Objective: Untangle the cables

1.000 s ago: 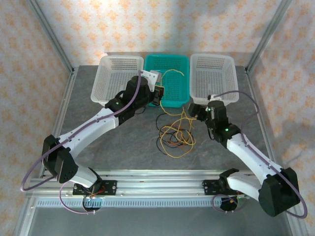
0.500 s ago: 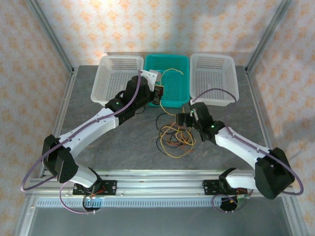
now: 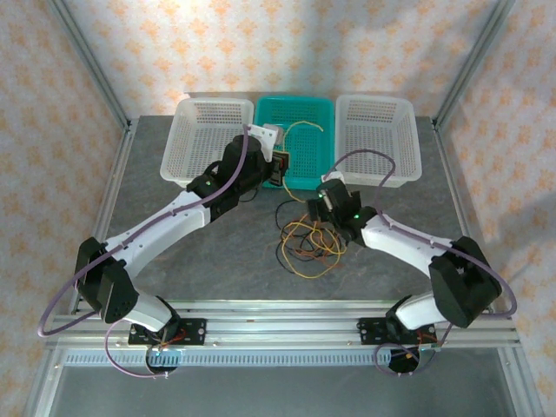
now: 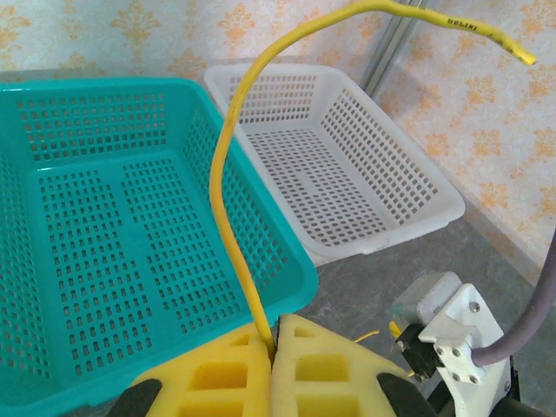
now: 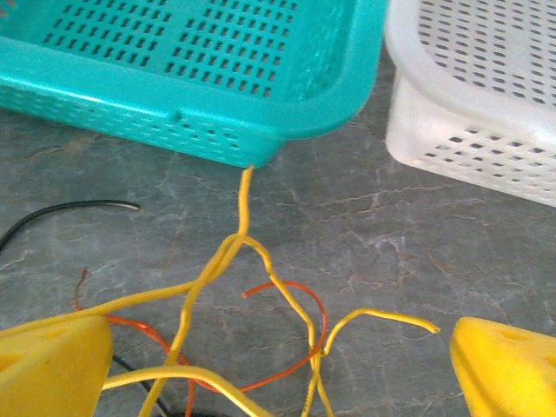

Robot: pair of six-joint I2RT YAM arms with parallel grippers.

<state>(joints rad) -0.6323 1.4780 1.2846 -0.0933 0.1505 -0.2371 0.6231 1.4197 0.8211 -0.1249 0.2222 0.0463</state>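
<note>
Yellow cable [image 4: 219, 191] pinched by left end effector [image 4: 274, 337]; right wrist view shows right end effector [image 5: 278, 369] spread.

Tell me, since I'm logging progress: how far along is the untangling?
Done: nothing is separated; the yellow cable, orange cable and black cable lie crossed in one heap on the table. In hand: the left gripper is shut on one yellow end, held up by the teal basket; the right gripper hangs open low over the knot. Left: pulling each cable free.
</note>
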